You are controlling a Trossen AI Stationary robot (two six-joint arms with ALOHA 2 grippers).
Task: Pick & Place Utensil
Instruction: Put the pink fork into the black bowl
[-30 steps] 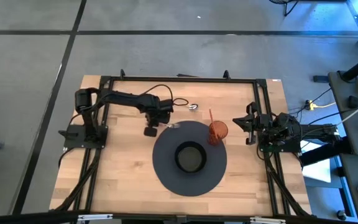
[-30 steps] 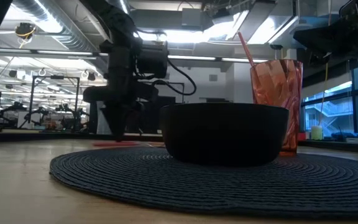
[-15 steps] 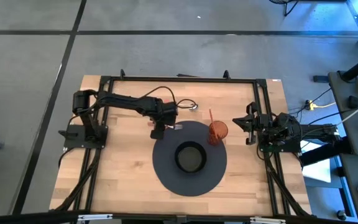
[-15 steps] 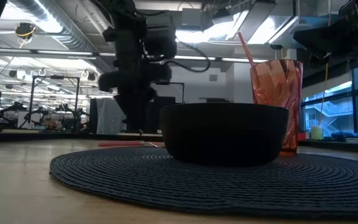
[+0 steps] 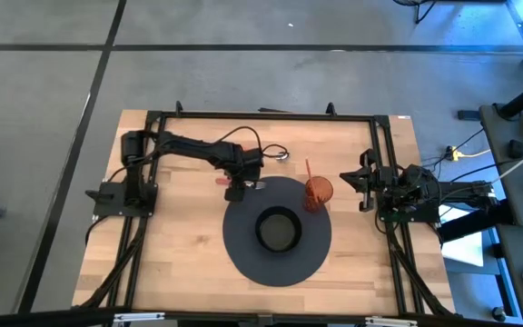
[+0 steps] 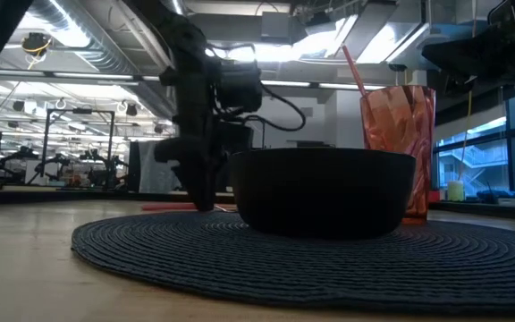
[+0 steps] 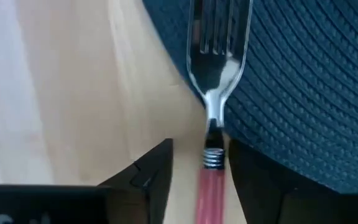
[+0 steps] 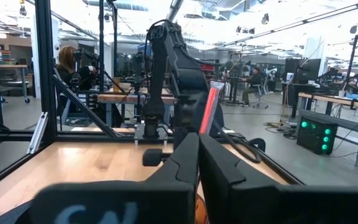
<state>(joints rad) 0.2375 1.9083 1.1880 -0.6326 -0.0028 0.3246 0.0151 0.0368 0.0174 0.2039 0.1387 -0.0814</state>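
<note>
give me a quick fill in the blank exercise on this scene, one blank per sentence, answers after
1. The left gripper straddles the pink handle of a ____.
2. The fork's tines rest on the dark woven ____.
3. The black bowl sits at the ____ of the placemat.
4. The orange cup holds a ____.

Answers: fork; placemat; centre; straw
</note>
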